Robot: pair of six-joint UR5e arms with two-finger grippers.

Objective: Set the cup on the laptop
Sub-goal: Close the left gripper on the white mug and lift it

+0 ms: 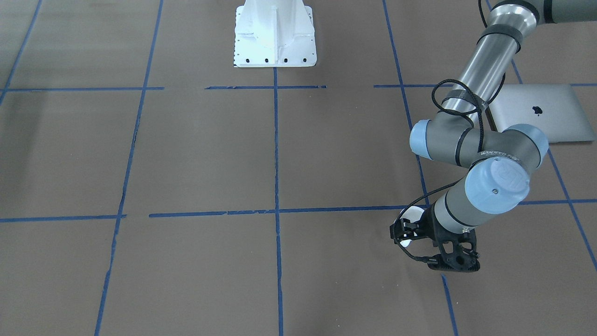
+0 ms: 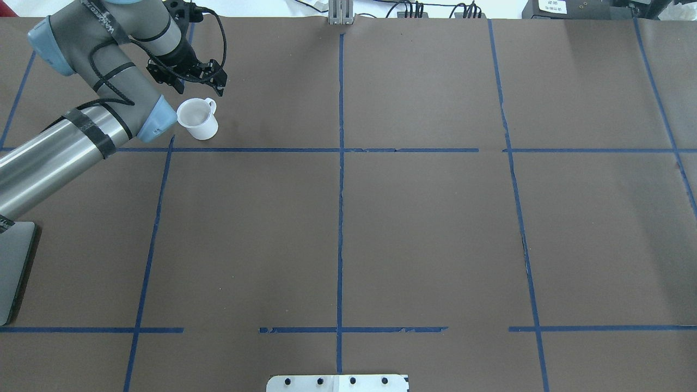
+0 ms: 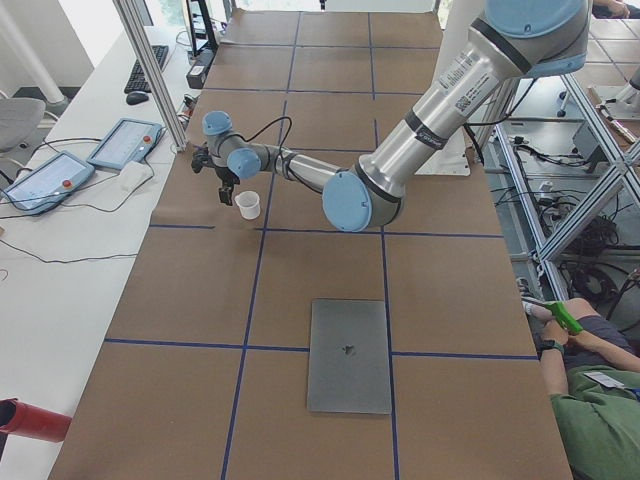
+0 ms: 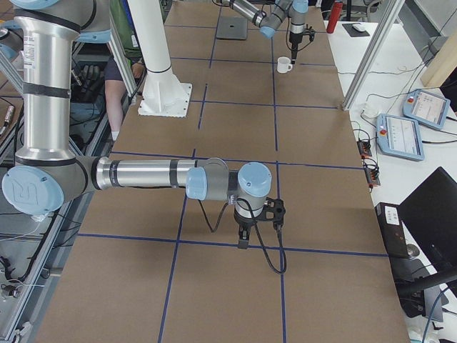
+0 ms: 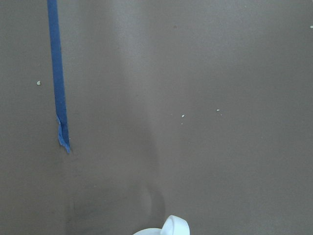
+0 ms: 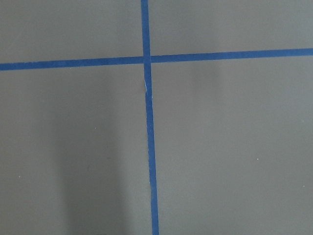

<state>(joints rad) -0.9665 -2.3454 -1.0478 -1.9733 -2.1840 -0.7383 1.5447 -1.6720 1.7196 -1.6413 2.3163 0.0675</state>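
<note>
I see the left jaws apart, hanging just beyond the cup (image 2: 197, 120), which stands upright on the tabletop (image 2: 414, 228) at their robot-facing side, not between them. The laptop (image 1: 555, 119) lies further back that way. The right jaws are far off, and they are open.

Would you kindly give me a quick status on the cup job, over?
Left gripper open, hovering at cup, no grip. Right gripper far off, open. Cup upright on table; laptop top bare, nothing between.
</note>
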